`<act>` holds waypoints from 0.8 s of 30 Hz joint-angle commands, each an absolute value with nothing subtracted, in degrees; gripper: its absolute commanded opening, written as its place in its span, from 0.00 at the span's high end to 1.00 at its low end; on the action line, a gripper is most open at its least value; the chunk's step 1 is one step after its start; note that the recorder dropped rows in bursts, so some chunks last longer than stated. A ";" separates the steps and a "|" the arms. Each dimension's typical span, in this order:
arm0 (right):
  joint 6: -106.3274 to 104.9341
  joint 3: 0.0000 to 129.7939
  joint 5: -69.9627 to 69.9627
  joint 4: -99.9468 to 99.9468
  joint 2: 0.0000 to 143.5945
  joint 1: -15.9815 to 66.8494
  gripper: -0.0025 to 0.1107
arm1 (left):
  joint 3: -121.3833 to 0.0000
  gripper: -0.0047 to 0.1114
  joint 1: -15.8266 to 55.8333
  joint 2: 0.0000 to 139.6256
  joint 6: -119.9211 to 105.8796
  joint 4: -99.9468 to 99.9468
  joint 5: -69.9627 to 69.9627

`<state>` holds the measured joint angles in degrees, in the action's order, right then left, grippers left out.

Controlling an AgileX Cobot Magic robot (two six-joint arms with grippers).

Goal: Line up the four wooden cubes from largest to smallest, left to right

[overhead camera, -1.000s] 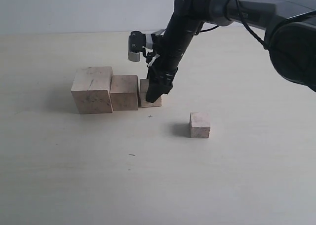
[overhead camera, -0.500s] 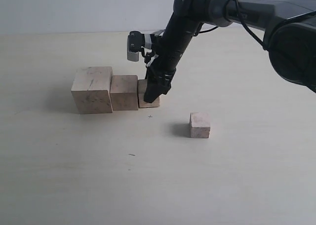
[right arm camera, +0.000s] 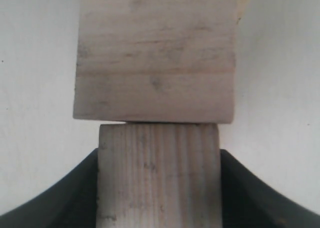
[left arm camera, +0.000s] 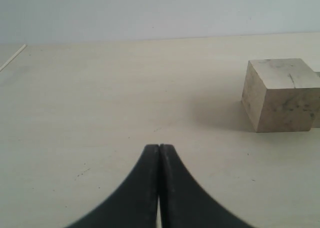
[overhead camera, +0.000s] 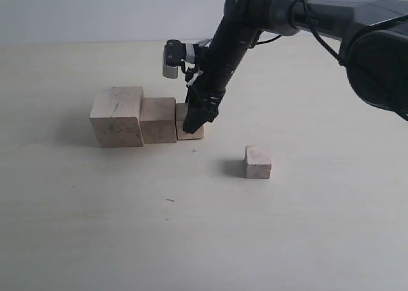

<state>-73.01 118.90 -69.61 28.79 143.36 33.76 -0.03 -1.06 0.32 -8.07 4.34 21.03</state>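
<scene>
- The right gripper (overhead camera: 195, 120) clamps the third cube (right arm camera: 159, 178); just past its fingertips sits the second cube (overhead camera: 158, 120), seemingly touching.
- The smallest cube (overhead camera: 258, 161) lies well apart on the gripper's opposite side, nearest this arm.

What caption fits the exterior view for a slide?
Right gripper clamps the third cube against the second cube, next to the largest cube; the smallest cube sits apart.

Robot lab bench: bare pale tabletop (overhead camera: 319, 240), blank white wall (overhead camera: 95, 10), black robot arm (overhead camera: 229, 42) carrying a wrist camera (overhead camera: 171, 60).
</scene>
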 commanded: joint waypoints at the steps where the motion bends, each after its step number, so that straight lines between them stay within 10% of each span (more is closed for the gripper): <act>1: -72.80 118.69 -69.96 27.89 144.28 33.97 0.89 | 0.00 0.96 -0.80 0.00 -8.01 4.18 20.49; 14: -68.86 118.69 -69.96 28.36 144.28 33.97 0.35 | 0.00 0.96 -0.80 0.00 -8.01 4.18 20.49; 24: -66.08 118.69 -69.96 28.38 143.41 33.97 0.29 | 0.00 0.96 -0.80 0.00 -8.01 4.18 20.49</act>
<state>-66.68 118.90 -69.77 28.30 144.44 33.88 -0.03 -1.06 0.32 -8.07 4.34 21.03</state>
